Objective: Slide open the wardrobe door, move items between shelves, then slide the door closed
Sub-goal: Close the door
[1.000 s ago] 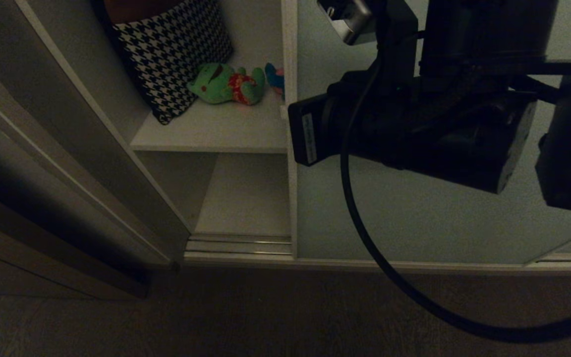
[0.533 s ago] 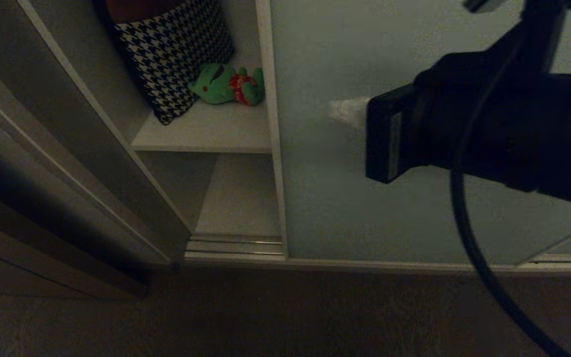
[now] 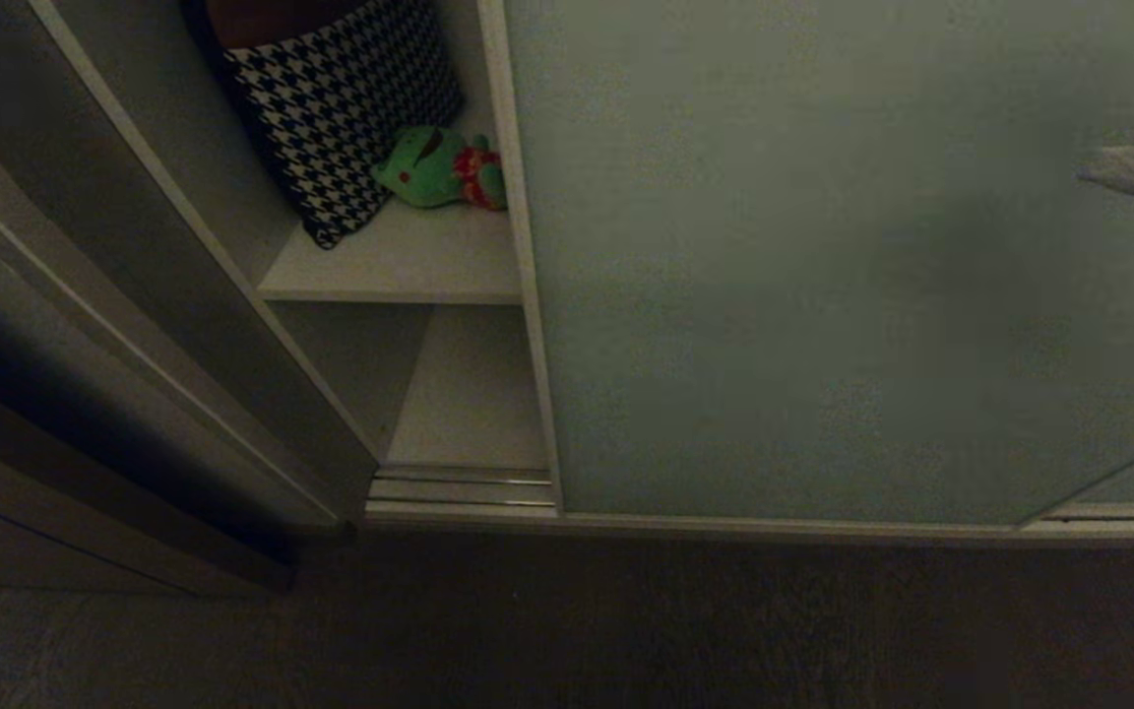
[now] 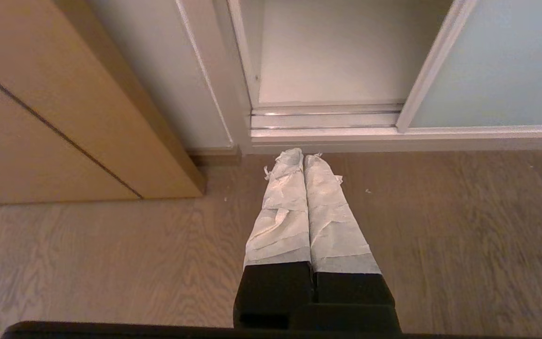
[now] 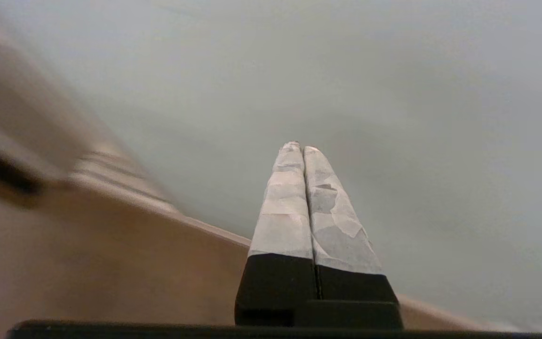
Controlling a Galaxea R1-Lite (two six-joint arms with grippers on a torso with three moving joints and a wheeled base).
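The pale grey-green sliding wardrobe door (image 3: 823, 295) covers most of the opening, and only a narrow gap stays at its left. In that gap a green plush toy (image 3: 429, 169) with a red spot lies on the upper white shelf (image 3: 400, 266), its right end hidden behind the door's frame edge (image 3: 518, 246). The blue toy is hidden. Below it is a bare lower shelf (image 3: 473, 394). My right gripper (image 5: 299, 147) is shut and empty, close before the door panel; its taped tip (image 3: 1094, 175) shows at the head view's far right. My left gripper (image 4: 304, 155) is shut, low over the floor by the door track.
A black-and-white houndstooth cushion (image 3: 341, 98) leans against the shelf's left wall beside the green toy. The metal floor track (image 3: 459, 487) runs under the gap. Brown wooden panelling (image 4: 40, 117) stands left of the wardrobe, on a wooden floor (image 4: 440, 235).
The door has slid left, narrowing the gap and hiding the blue toy and part of the green one. My right arm has drawn away to the right, almost out of the head view.
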